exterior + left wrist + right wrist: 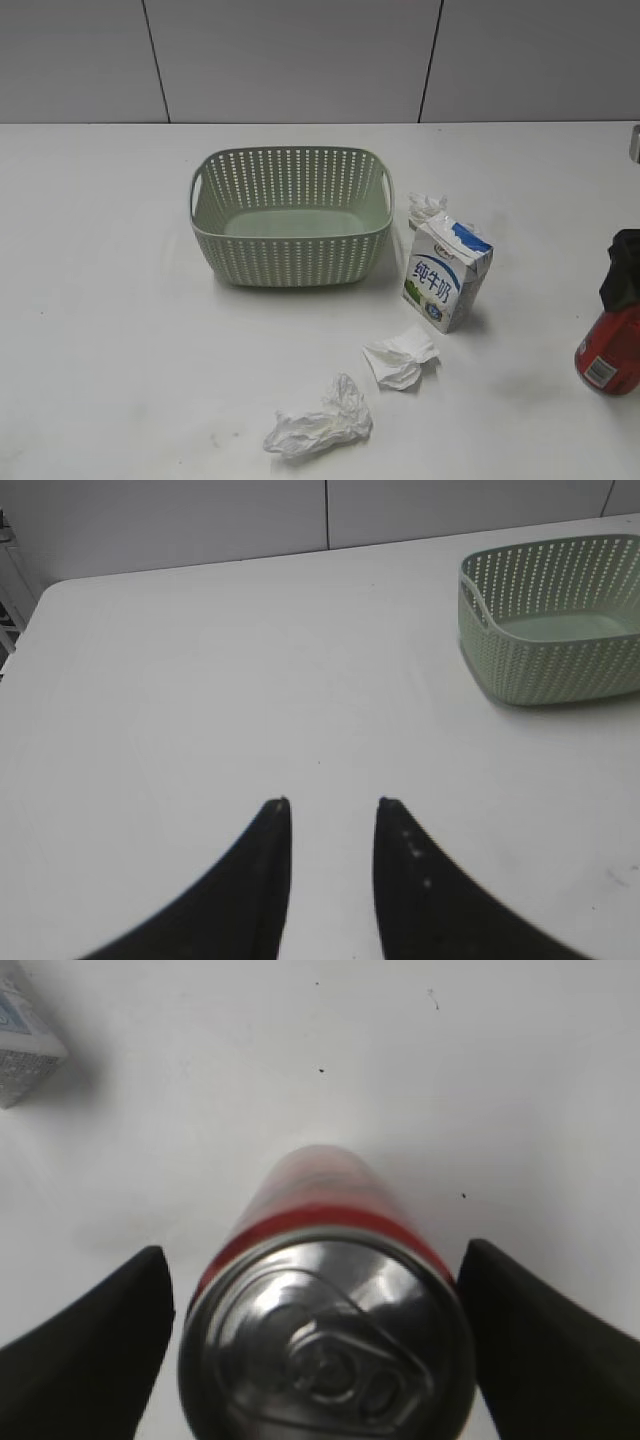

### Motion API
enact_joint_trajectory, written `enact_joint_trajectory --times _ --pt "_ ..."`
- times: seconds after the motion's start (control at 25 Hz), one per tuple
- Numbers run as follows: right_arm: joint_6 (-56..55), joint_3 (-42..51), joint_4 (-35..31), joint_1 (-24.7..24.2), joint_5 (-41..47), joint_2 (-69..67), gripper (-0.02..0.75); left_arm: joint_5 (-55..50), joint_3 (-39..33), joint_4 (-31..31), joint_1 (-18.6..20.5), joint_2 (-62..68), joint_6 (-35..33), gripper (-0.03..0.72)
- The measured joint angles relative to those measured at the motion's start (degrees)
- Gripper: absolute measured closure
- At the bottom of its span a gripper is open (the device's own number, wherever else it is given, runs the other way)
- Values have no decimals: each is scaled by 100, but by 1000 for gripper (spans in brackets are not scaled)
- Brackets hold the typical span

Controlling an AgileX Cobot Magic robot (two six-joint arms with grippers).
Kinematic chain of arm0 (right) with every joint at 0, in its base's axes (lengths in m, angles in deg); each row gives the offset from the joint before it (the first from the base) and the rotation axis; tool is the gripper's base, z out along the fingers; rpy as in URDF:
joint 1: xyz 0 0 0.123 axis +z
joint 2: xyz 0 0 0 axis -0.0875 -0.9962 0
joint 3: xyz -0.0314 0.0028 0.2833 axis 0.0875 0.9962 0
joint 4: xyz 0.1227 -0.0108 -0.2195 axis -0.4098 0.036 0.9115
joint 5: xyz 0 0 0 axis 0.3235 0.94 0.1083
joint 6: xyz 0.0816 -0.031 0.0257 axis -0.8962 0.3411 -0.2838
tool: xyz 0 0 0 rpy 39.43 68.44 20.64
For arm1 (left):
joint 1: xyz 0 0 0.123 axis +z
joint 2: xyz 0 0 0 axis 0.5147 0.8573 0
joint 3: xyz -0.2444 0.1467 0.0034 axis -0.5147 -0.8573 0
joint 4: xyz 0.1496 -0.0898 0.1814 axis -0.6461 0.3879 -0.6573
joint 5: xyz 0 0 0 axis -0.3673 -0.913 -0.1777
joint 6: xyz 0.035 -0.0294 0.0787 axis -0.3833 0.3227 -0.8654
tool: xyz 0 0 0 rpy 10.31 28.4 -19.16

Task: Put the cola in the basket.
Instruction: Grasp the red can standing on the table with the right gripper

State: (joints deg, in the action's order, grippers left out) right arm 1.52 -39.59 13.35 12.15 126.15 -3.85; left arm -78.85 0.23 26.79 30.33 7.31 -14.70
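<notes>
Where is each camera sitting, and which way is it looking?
Exterior view: from in front and above, slanting down at the table, the basket, milk carton and crumpled tissues; the right gripper shows at the right edge, over the cola.
Left wrist view: on the left arm, looking forward over bare table; the left gripper has its jaws apart and holds nothing.
Right wrist view: on the right arm, looking straight down on the cola's silver top, jaws either side with gaps.
Shared: the exterior and left wrist views both show the basket.
</notes>
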Motion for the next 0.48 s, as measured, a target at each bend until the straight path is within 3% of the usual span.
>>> enact_joint_trajectory --times 0.32,0.48 --pt "0 0 5 0 -97 -374 99 0 0 0 0 0 0 460" --pt "0 -6 5 0 -143 -378 153 0 0 0 0 0 0 460"
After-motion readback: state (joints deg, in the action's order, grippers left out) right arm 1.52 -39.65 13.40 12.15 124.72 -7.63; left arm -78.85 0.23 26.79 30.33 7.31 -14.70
